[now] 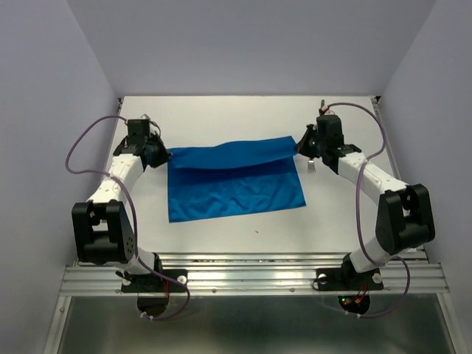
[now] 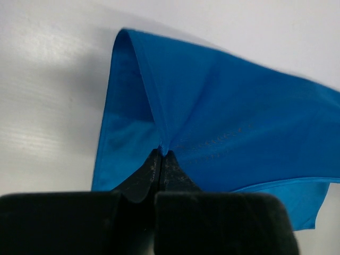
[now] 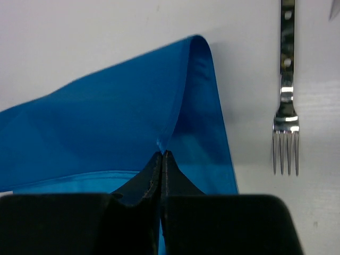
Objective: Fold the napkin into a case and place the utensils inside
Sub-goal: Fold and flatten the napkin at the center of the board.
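Observation:
The blue napkin (image 1: 234,181) lies on the white table with its far edge lifted and folded over toward the front. My left gripper (image 1: 164,153) is shut on the napkin's far left corner (image 2: 162,146). My right gripper (image 1: 300,145) is shut on the far right corner (image 3: 162,143). Both corners are held above the cloth. A silver fork (image 3: 287,95) lies on the table just right of the napkin, tines toward the camera; it shows partly under the right arm in the top view (image 1: 313,165). The knife is hidden apart from a sliver at the right wrist view's top right corner (image 3: 334,8) and its handle end behind the right gripper in the top view.
The white table (image 1: 243,228) is walled at the back and sides. An aluminium rail (image 1: 251,276) with both arm bases runs along the near edge.

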Tool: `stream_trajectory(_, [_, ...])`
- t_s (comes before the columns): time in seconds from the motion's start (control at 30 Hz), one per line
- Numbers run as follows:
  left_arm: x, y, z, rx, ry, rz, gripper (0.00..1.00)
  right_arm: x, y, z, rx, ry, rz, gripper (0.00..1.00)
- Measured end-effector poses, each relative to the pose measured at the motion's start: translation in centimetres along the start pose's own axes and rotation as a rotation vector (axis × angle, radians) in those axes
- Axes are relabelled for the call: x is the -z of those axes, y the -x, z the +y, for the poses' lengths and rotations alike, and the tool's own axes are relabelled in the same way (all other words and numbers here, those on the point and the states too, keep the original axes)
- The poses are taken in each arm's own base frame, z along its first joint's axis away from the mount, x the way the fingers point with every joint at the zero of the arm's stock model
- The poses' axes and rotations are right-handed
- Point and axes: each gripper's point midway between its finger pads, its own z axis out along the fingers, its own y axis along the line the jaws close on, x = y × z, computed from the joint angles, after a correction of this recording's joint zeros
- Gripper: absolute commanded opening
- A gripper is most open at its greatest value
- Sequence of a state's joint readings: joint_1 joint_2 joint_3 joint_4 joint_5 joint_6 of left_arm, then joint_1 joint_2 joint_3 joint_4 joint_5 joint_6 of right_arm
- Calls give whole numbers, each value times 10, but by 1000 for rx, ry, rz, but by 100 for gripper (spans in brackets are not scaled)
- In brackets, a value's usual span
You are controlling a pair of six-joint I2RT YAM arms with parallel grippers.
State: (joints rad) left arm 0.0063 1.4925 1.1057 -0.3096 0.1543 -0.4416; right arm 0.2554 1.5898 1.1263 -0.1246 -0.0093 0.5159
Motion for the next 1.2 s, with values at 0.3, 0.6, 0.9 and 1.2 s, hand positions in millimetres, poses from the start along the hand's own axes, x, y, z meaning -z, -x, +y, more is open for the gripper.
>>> stream_trajectory(0.3, [9, -86, 42, 76, 58, 116, 0, 31, -81, -20, -58, 13, 159, 1])
stream_trajectory(0.6, [13, -98, 43, 109, 43, 123, 0, 41, -105, -26, -80, 9, 214, 1])
stream_trajectory(0.9, [28, -103, 44, 126, 34, 108, 0, 50, -98, -22, -81, 24, 192, 1])
stream_trajectory(1.2, [36, -110, 52, 143, 84, 120, 0, 55, -117, -31, -91, 8, 230, 1])
